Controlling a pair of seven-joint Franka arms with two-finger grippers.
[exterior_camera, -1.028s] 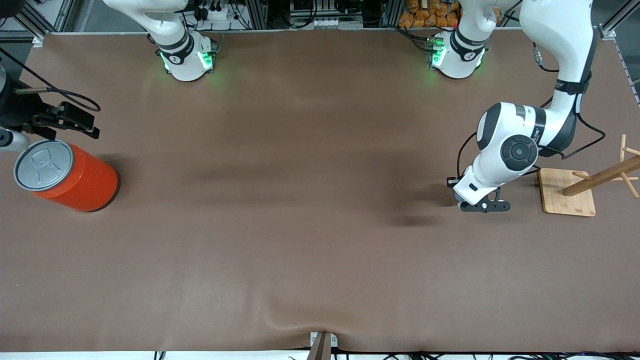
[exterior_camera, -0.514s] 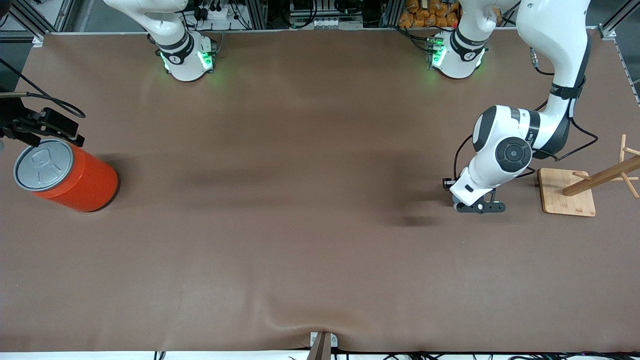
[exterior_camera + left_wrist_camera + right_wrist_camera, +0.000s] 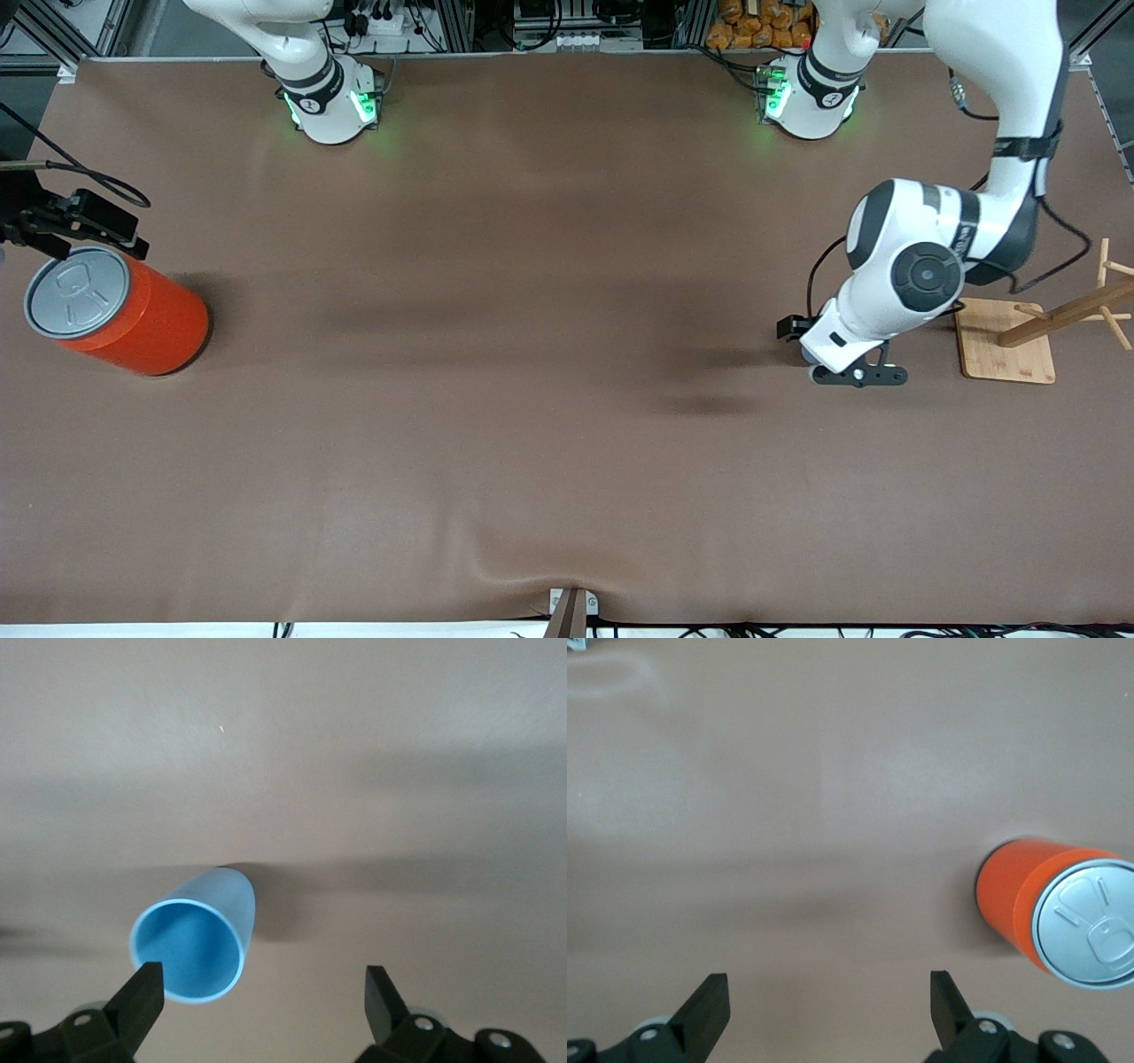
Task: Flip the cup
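The cup [image 3: 197, 943] is a small light-blue tumbler standing on the brown table with its open mouth up, seen in the left wrist view. In the front view my left arm's hand covers it. My left gripper [image 3: 261, 985] is open and empty above the cup, whose rim lies close to one fingertip [image 3: 144, 981]. In the front view the left gripper [image 3: 858, 373] is beside the wooden rack. My right gripper [image 3: 826, 989] is open and empty over bare table, and shows in the front view [image 3: 89, 232] just above the orange can.
A big orange-red can [image 3: 115, 310] with a grey pull-tab lid stands at the right arm's end of the table; it also shows in the right wrist view [image 3: 1063, 912]. A wooden peg rack on a square base [image 3: 1005, 352] stands at the left arm's end.
My left arm has shifted a little and lifted, its shadow sliding away from the gripper. My right gripper first drew back toward the table's end and has held still since.
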